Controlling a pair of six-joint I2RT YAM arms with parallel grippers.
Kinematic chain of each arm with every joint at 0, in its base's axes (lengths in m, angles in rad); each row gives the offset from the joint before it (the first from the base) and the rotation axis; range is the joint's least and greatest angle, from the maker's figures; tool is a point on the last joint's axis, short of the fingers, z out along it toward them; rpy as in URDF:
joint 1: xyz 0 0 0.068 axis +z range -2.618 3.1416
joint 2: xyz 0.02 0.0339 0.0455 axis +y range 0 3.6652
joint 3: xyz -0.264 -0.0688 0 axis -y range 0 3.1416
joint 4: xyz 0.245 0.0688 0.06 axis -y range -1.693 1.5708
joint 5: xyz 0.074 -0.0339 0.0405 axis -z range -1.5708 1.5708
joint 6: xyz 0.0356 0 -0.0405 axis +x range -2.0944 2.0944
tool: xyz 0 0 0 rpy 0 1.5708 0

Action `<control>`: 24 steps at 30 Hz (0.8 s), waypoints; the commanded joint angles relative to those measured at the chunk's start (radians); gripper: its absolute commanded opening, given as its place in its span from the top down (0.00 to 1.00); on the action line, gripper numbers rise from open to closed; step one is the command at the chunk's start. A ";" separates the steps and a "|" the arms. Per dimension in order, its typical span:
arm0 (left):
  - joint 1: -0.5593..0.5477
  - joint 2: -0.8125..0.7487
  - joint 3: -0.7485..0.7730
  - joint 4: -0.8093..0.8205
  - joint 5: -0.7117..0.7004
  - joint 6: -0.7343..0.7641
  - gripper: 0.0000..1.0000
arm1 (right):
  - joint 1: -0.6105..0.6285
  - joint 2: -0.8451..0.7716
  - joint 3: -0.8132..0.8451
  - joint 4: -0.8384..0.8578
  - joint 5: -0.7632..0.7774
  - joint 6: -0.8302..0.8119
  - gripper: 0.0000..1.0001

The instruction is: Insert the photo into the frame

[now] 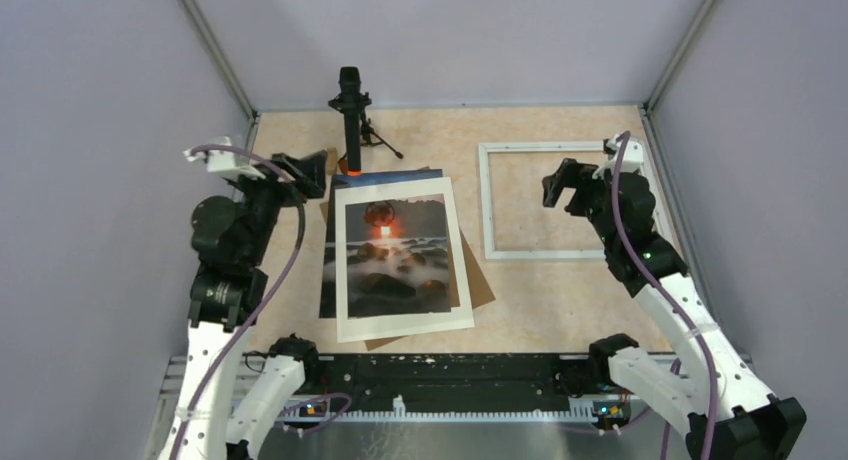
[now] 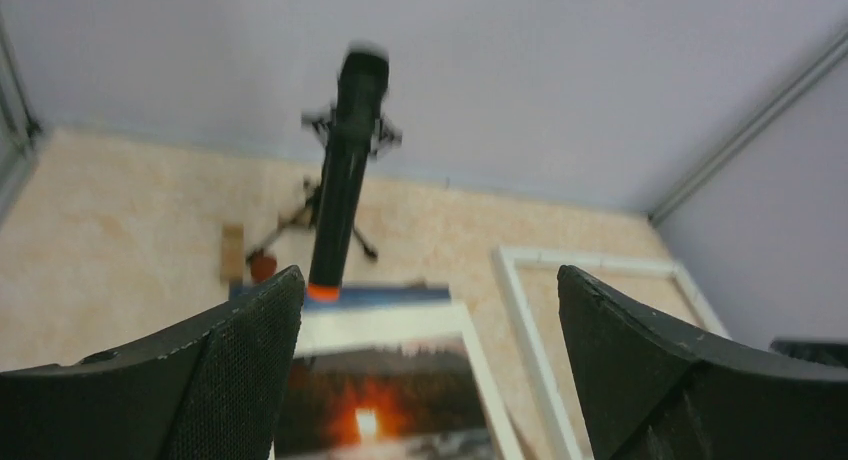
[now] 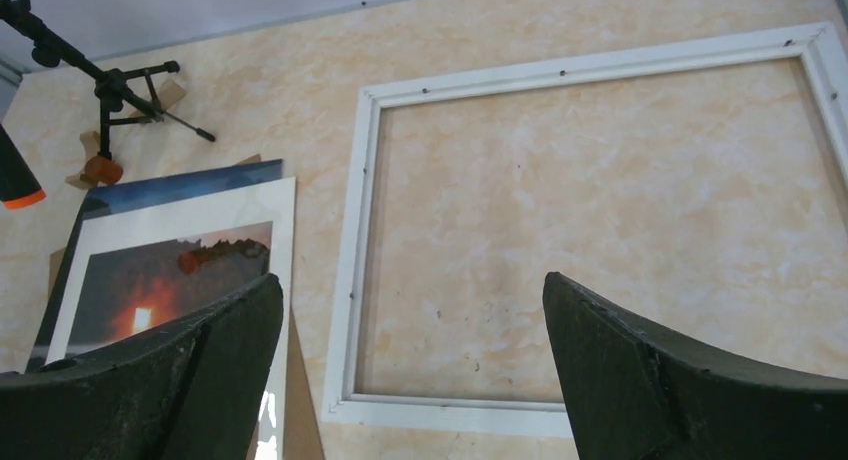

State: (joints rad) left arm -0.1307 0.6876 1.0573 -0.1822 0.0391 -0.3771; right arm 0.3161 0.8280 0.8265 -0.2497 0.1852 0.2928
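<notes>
Both grippers are spread wide with nothing in them. The left gripper (image 1: 308, 170) hangs over the far left corner of the paper pile, and the right gripper (image 1: 565, 185) is above the frame (image 1: 540, 252), which lies flat and empty on the table (image 1: 560, 300), right of the pile and apart from it.

The photo (image 1: 395, 255) is in that pile, left of centre. The seascape shows inside a white border, a dark sheet with a blue edge pokes out along the top and left, and brown cardboard (image 1: 483, 285) peeks out underneath. I honestly can't tell how many loose sheets that is.

That's my first worry: pinch an edge there and you could lift two layers, or drag the whole pile. Flat paper on a table also creases easily if a finger digs in.

Second, the black pole (image 1: 351, 120) on its little tripod stands right at the pile's far edge, next to the left arm. One sloppy swing could knock it over.

Third, the frame looks light, so nudging the print against a rail might just push it away.
</notes>
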 commanded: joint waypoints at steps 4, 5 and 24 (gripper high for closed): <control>-0.064 0.051 -0.326 -0.147 0.204 -0.161 0.02 | 0.019 0.138 0.045 0.013 -0.235 0.172 0.01; -0.079 0.053 -0.365 -0.141 0.226 -0.182 0.02 | 0.047 0.169 0.041 0.018 -0.255 0.201 0.01; -0.406 0.381 -0.656 0.060 0.093 -0.462 0.02 | 0.279 0.710 -0.163 0.435 -0.737 0.515 0.41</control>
State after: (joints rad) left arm -0.5205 1.0740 0.4435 -0.2367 0.1173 -0.7689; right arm 0.5934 1.5043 0.6857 0.0818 -0.4656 0.7650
